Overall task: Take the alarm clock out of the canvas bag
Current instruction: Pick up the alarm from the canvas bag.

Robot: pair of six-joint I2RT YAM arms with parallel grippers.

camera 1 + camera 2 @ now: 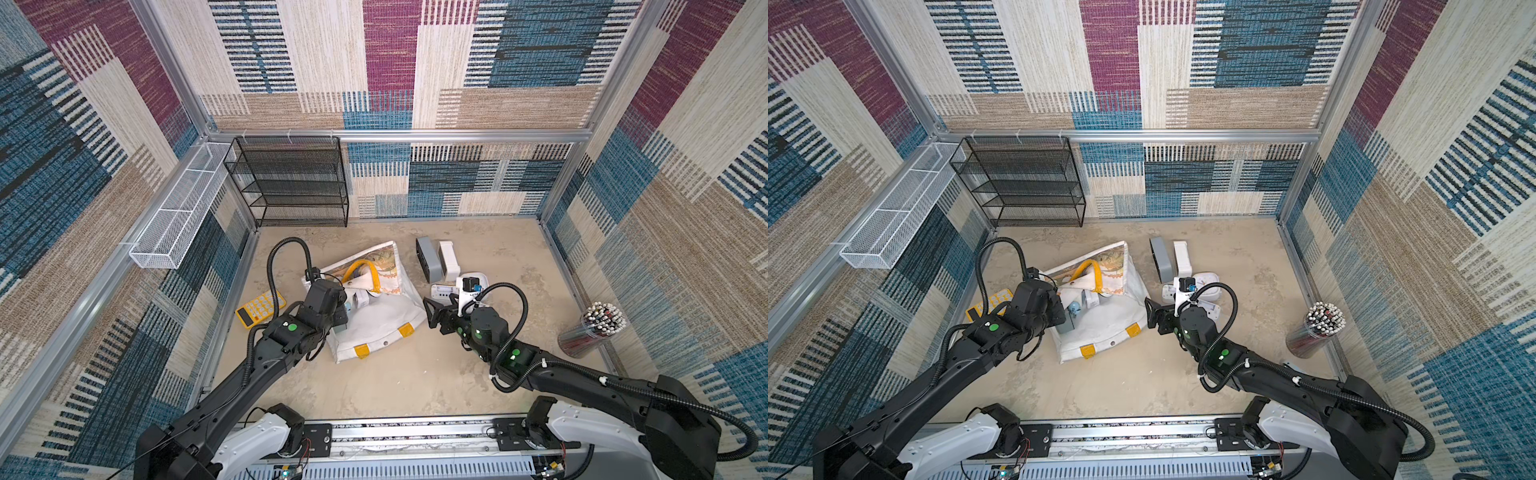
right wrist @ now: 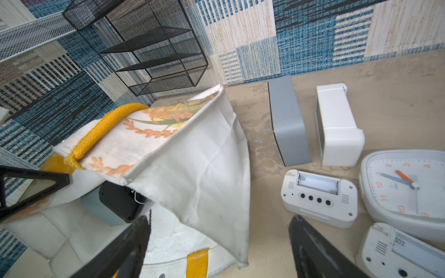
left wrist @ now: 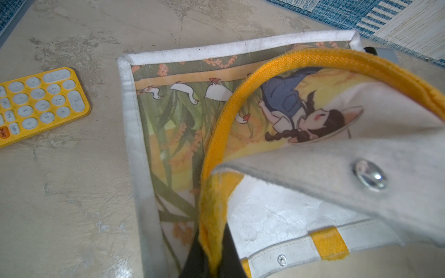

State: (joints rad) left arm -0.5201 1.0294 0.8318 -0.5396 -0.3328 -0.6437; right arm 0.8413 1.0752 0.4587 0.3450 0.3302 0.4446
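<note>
On the mottled beige tabletop [image 1: 415,386], left of centre: soft white canvas bag [image 1: 376,322] with yellow strap handles and a printed picture of geese and a girl, lying flat, picture side up, mouth toward the near side; upper rim drawn up and back, crackled white lining bared; clamped on the yellow strap handle [image 3: 325,56], near its junction with that rim: left gripper [image 3: 213,261], pressed together on the webbing, holding the mouth agape; just right of the bag, well above the table: right gripper [image 1: 431,314], jaws spread wide, nothing between them, aimed left at the opening; right of the bag, out on the table: white rounded analogue clock with an orange hand [image 2: 404,185], grey rectangular clock [image 2: 289,125], white boxy clock [image 2: 337,125], white digital clock lying face down [image 2: 317,197]; left of the bag: yellow push-button calculator [image 3: 36,106]; under the raised flap, at the left of the mouth, inside the bag: pale blue-grey boxy alarm clock [image 2: 94,208], half masked by a dark rounded piece, face unseen, so taken for the clock on judgement only.

Step in hand, by the look of it: reaching in, mouth held open; extraction not yet done; next move: keep the handle high; slide the open jaws under the flap without snagging fabric; straddle the clock's narrow sides; close; draw out toward the right.
</note>
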